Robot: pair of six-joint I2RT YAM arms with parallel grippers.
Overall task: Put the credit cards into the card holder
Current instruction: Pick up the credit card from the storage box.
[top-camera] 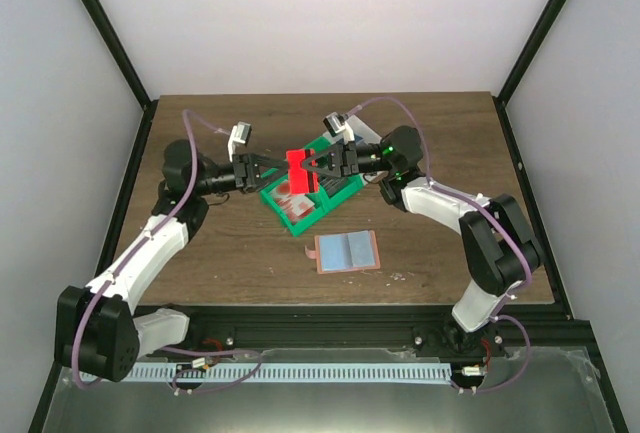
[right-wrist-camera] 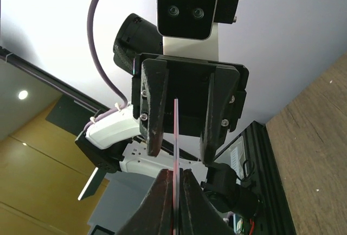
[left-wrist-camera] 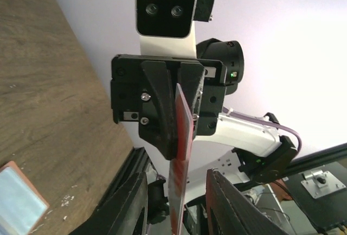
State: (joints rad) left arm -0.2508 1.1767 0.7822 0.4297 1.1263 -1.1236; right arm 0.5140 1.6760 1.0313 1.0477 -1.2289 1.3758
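Red credit card point(top-camera: 297, 169) lies flat in the air above the green bin point(top-camera: 300, 211), clamped tight between the fingers of the right gripper point(top-camera: 313, 166). Facing it, the left gripper point(top-camera: 279, 169) has its jaws parted on either side of the card without pressing it. Nearer the arms' bases, the salmon card holder point(top-camera: 347, 251) lies open on the wooden table point(top-camera: 200, 253).
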